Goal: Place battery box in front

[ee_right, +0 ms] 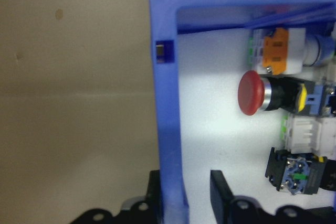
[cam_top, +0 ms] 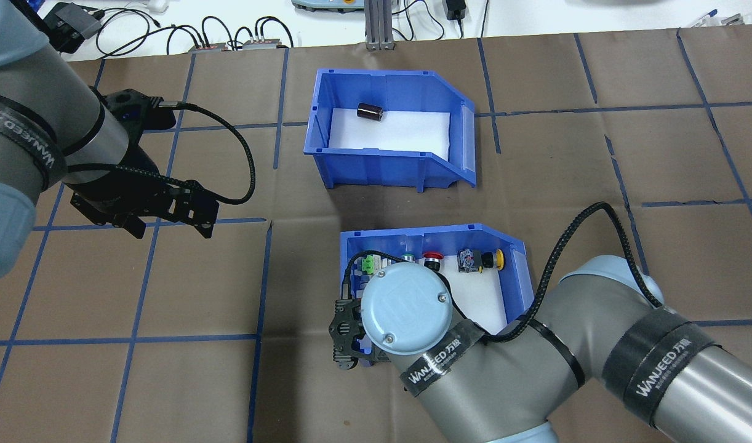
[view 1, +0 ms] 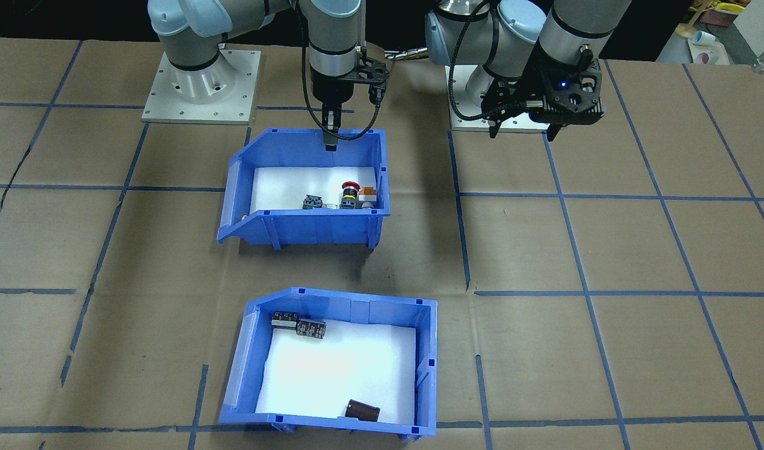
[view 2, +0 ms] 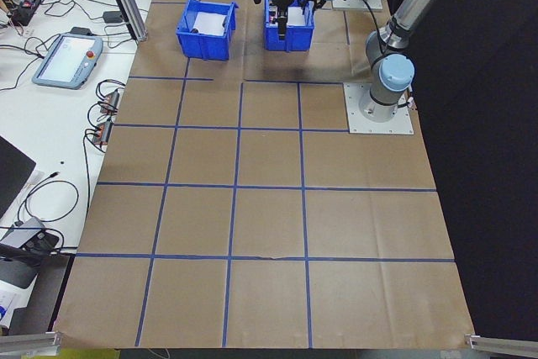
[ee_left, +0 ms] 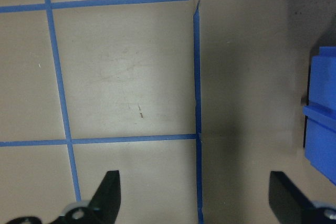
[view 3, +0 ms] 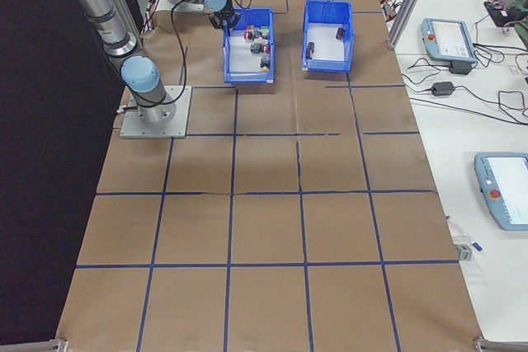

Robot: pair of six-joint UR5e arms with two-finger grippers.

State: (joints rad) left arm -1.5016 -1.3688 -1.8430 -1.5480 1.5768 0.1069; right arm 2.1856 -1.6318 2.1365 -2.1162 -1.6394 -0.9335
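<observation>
At switch bin (ee_right: 168, 129) wall; right gripper (ee_right: 185, 195) astride, narrowly parted

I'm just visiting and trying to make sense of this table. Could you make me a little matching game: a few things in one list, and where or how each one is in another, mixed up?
Things:
1. battery box
2. button box
3. left gripper
4. right gripper

States:
A. open over bare brown paper, holding nothing
B. the box nearer the robot's bases, holding a red push-button
C. fingers either side of a blue box wall
D. the box farther from the robot, holding a few dark packs

Pairs: 1-D, 2-B, 3-A, 4-C
</observation>
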